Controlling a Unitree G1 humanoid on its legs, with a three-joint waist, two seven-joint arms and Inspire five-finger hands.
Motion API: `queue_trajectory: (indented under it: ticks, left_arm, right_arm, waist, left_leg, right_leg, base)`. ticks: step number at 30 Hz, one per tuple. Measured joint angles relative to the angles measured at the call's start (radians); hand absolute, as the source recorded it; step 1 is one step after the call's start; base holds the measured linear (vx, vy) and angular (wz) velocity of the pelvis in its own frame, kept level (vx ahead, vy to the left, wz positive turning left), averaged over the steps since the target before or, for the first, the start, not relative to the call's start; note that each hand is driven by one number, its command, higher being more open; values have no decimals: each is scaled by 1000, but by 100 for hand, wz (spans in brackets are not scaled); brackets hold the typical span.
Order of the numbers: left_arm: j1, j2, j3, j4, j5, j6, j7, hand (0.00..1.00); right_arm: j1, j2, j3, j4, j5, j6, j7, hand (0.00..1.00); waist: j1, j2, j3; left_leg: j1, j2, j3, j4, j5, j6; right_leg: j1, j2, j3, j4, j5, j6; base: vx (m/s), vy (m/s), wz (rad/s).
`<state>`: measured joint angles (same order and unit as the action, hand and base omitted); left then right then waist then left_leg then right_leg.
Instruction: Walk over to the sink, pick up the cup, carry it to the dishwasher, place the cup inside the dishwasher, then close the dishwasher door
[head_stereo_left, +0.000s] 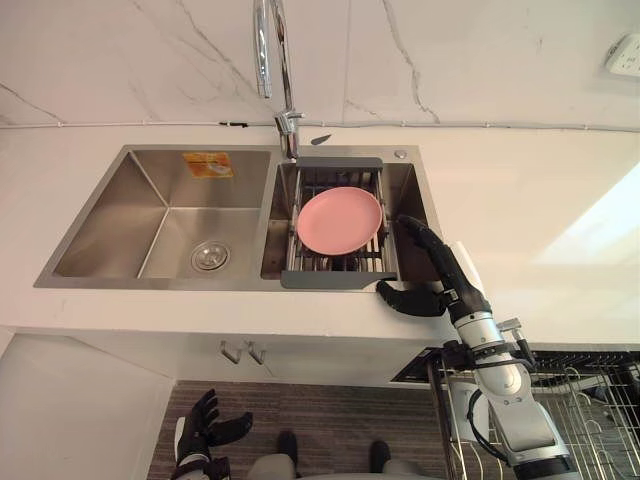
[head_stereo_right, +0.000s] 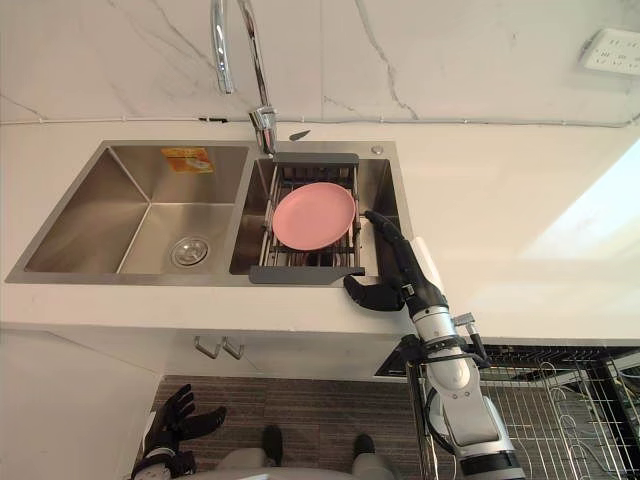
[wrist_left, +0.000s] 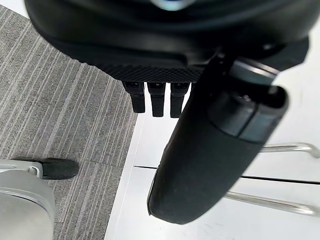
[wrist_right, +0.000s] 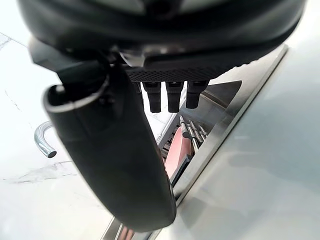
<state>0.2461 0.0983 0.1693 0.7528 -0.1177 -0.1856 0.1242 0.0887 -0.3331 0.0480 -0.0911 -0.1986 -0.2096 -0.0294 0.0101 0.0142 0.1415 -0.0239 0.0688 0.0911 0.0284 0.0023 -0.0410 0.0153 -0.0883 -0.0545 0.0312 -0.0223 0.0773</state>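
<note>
I'm hovering my right hand (head_stereo_left: 440, 275), fingers straight and thumb spread, at the sink rim (head_stereo_left: 100, 282), guessing the white thing (head_stereo_left: 466, 255) just beside its back is its own shell, my left hand (head_stereo_left: 205, 428) hanging way farther off.

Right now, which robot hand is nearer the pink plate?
Right. The right robot hand is beside the pink plate at the sink rim; the left robot hand hangs below the counter.

- You have one label to check: an orange-and-yellow rectangular sticker (head_stereo_left: 208, 164) on the back wall of the left basin of the stainless-steel double sink (head_stereo_left: 105, 215).
- Its print is too small for you to read.
</note>
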Motion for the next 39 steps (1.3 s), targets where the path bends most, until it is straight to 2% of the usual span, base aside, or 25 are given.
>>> queue_trajectory:
  ticks: [6,10,16,22,26,39]
  left_arm:
    - [0,-1,0,39,0,4,-20,90]
    - [5,-2,0,81,1,15,-29,90]
    - [9,-2,-1,86,1,26,-42,90]
    - [15,-1,-1,89,1,26,-44,90]
    - [14,1,-1,104,1,26,-47,90]
    - [14,5,-1,110,0,25,-48,90]
  right_arm:
    - [1,72,-100,-2,-3,13,-72,90]
    - [1,85,-153,-11,-11,30,-127,90]
    - [-2,84,-159,-12,-39,32,-130,90]
    - [-15,29,-128,-3,-40,32,-111,90]
    - [-68,-3,-74,45,-44,32,-88,90]
    - [-220,-116,-11,210,-160,37,-87,90]
  waist:
    - [0,-3,-2]
    - [1,-8,-7]
    - [7,-15,-13]
    - [18,-20,-15]
    - [28,-39,-16]
    - [47,-61,-6]
  left_leg:
    - [26,-2,4,-30,7,4]
    - [43,-3,-1,-44,12,4]
    - [42,-8,-28,-64,27,4]
    - [41,-20,-47,-94,44,4]
    - [32,-20,-52,-97,49,6]
    - [9,-37,-77,-96,55,17]
  right_leg:
    - [11,-5,-2,0,-2,3]
    - [26,-11,-12,0,-5,8]
    - [32,-14,-42,0,-8,11]
    - [27,-21,-61,0,-12,16]
    - [19,-22,-66,0,-12,16]
    - [10,-35,-89,0,-17,23]
  base:
    - [0,0,-2]
    - [7,3,5]
    - [-13,-7,14]
    - [-27,4,10]
    - [-6,1,2]
    - [13,2,6]
